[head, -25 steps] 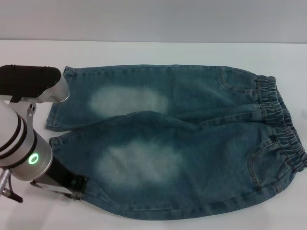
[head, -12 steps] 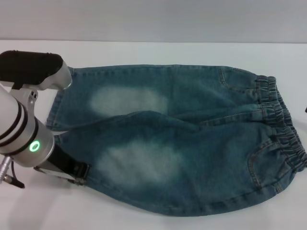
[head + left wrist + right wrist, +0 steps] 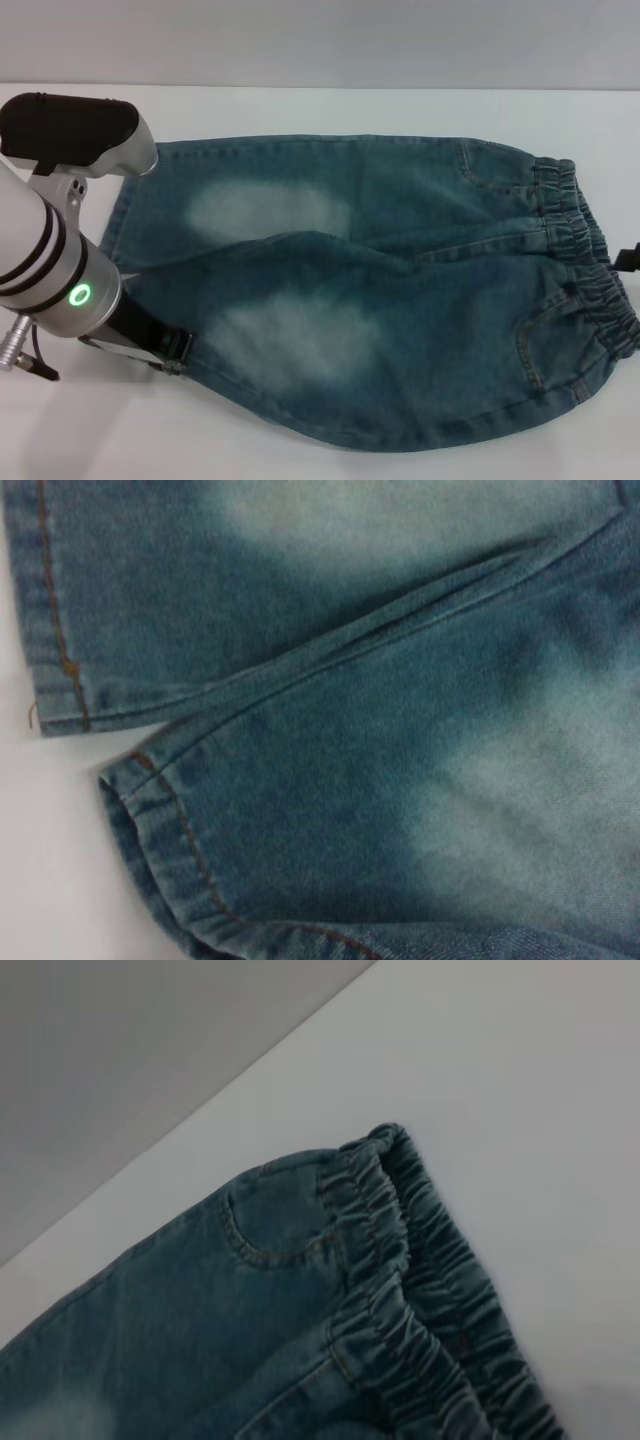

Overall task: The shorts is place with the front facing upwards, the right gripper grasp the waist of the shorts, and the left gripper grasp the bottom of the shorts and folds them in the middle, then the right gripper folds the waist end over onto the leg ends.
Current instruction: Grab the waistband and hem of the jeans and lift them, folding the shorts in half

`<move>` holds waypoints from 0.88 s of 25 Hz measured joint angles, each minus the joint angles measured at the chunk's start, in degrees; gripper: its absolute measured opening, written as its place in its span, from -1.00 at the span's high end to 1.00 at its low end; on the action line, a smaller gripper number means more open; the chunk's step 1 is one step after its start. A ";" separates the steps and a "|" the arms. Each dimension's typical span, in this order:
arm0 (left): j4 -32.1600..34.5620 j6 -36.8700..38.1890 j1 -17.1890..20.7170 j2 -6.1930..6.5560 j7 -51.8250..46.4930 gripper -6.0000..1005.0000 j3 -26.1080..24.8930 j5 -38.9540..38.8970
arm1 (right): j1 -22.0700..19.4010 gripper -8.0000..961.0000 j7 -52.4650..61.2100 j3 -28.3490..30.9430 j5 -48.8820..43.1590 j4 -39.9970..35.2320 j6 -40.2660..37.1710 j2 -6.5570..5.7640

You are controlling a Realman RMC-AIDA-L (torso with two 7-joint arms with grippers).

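Observation:
The blue denim shorts (image 3: 380, 300) lie flat, front up, on the white table (image 3: 320, 108). The gathered waist (image 3: 590, 270) points right and the legs point left. My left gripper (image 3: 172, 352) sits at the near leg's hem, shut on the bottom of the shorts; my left arm hides most of both leg ends in the head view. In the left wrist view the far leg's hem (image 3: 50, 630) lies flat and the near leg's hem (image 3: 160, 820) is curled and bunched. Only a black tip of my right gripper (image 3: 628, 258) shows, just beside the waist. The right wrist view shows the waistband (image 3: 400, 1290) from close by.
White table surface surrounds the shorts on all sides. A grey wall (image 3: 320, 40) runs along the table's far edge. My left arm's silver body with its green light (image 3: 78, 296) stands over the table's left part.
My left gripper has moved up and to the right, and the near leg's lower-left edge has drawn in with it. A black tip of the right gripper has come into view beside the waist.

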 joint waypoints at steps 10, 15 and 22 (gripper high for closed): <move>-0.22 1.41 0.02 0.00 0.22 0.82 0.44 -0.01 | -1.53 -0.71 -0.48 -0.43 -0.03 0.78 0.21 -0.04; 0.22 1.15 -0.11 -0.01 0.23 0.82 0.51 -0.01 | -1.66 -0.71 -0.64 -0.57 -0.33 1.88 0.06 -0.14; 0.40 1.05 -0.31 0.01 0.23 0.82 0.40 -0.01 | -1.13 -0.71 -1.75 -0.86 -0.88 3.90 -0.73 -0.33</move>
